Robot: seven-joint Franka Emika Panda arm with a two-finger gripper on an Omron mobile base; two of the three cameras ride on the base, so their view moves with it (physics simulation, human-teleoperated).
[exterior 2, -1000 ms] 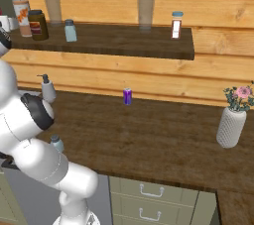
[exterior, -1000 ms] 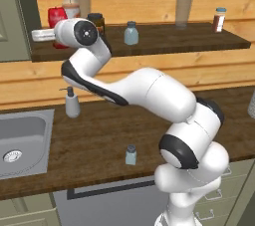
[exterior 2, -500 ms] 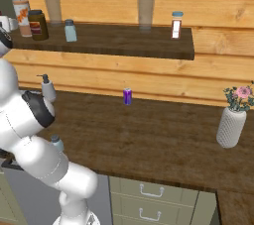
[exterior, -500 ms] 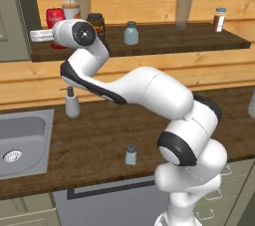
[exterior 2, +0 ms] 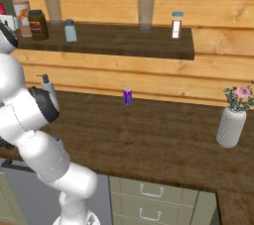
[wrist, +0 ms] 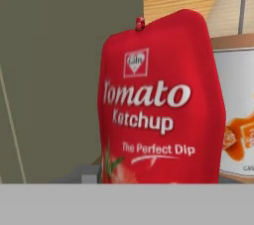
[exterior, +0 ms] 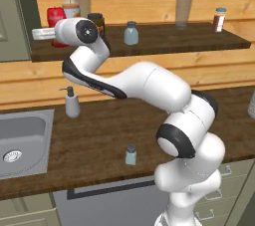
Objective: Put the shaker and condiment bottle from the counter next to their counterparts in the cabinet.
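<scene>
red ketchup bottle at the left end of the shelf

the condiment bottle [wrist: 161, 102] is a flat, bright red squeeze bottle with rounded shoulders and a tiny red cap at its top. white lettering on its face reads "tomato ketchup" and "the perfect dip", with a small white diamond logo above and a tomato picture low on the left. in the hand view it stands upright, close before the camera, just beside the tall clear bottle [wrist: 237, 105] with the orange-and-white label, and in front of a grey-green cabinet side [wrist: 64, 70].

in the left base view the condiment bottle [exterior: 55, 18] stands at the left end of the cabinet [exterior: 199, 38] shelf, partly hidden behind the arm's wrist, with the tall clear bottle [exterior: 70, 2] and a dark brown jar [exterior: 96, 21] to its right. the gripper [exterior: 44, 34] reaches to that end of the shelf; whether its fingers are closed on the bottle or apart from it cannot be told.

a pale blue-grey shaker [exterior: 131, 33] stands further along the shelf. the other shaker [exterior: 130, 155] stands on the counter [exterior: 99, 135] near its front edge, well apart from the white pump dispenser [exterior: 72, 103] by the wall.
</scene>
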